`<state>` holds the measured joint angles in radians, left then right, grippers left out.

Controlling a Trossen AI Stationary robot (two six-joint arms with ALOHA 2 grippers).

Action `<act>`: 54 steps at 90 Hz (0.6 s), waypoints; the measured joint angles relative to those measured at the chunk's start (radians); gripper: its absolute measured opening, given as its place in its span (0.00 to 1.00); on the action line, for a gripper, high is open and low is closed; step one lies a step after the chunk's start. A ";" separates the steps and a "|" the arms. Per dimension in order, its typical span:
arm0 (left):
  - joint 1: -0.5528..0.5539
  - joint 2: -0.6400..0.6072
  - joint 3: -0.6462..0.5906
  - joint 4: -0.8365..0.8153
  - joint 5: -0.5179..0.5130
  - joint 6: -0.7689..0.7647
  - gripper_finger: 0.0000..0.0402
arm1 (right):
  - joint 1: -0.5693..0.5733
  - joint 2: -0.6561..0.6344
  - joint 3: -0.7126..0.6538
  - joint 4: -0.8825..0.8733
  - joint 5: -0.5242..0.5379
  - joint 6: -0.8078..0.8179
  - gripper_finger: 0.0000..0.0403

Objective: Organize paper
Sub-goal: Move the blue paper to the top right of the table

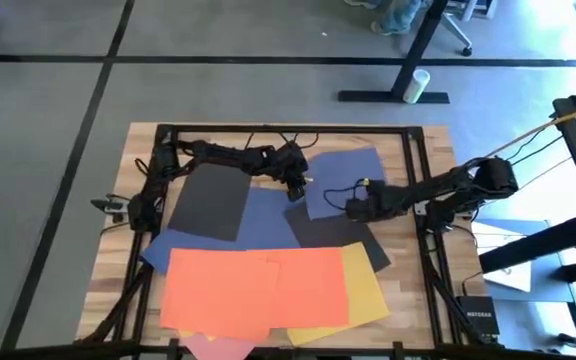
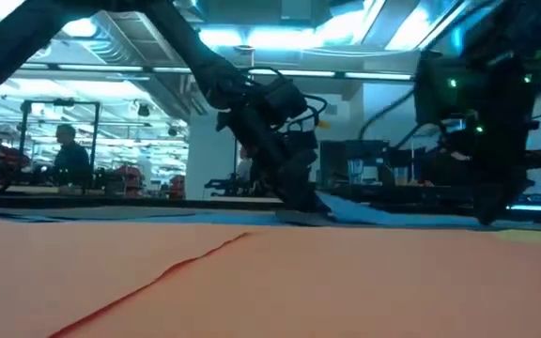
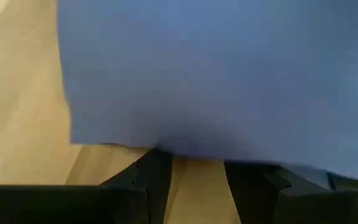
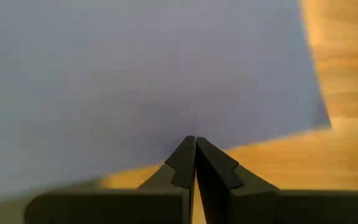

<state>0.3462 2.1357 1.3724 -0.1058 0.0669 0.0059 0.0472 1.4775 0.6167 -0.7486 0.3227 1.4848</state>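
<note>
Left gripper [image 1: 295,185] sits at the near-left edge of the far navy sheet [image 1: 346,178]; its own wrist view shows two dark fingers [image 3: 148,180] set apart, a strip of bare wood between them, the sheet's edge just at their tips — open, gripping nothing that I can see; whether the tips touch the paper I cannot tell. Right gripper [image 1: 354,208] rests at the same sheet's right edge, right of the left gripper; in its wrist view the fingers [image 4: 185,165] meet tip to tip at the blue edge — closed; whether paper is pinched between them is not visible, no sheet rises between the pads.

Paper lies scattered over the wooden table [image 1: 408,290]; far navy sheet lies flat near the far edge, long axis roughly left to right, slightly skewed; a black sheet [image 1: 210,200] at far left; a second black sheet [image 1: 343,236] near the middle, partly under the navy one; another navy sheet [image 1: 258,222] in the centre; orange-red sheets [image 1: 253,288] spread across the near side over a yellow sheet [image 1: 366,292]; a pink corner [image 1: 218,348] at the near edge.

Judgement: both arms address the far navy sheet; it extends away from each gripper toward the other; any drag toward the near pile would run toward the arms' near side.
</note>
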 joint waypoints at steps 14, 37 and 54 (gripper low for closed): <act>-0.006 -0.002 0.002 -0.039 0.000 -0.029 0.32 | 0.086 0.032 0.032 -0.039 -0.049 -0.036 0.00; -0.074 -0.084 -0.002 -0.192 0.000 -0.036 0.32 | 0.163 0.046 0.029 -0.289 -0.036 0.108 0.00; -0.144 -0.180 0.001 -0.157 -0.007 -0.025 0.32 | 0.162 0.047 0.008 -0.351 0.151 0.165 0.00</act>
<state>0.2020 1.9560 1.3731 -0.2626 0.0597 -0.0189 0.2088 1.5249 0.6246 -1.1000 0.4738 1.6501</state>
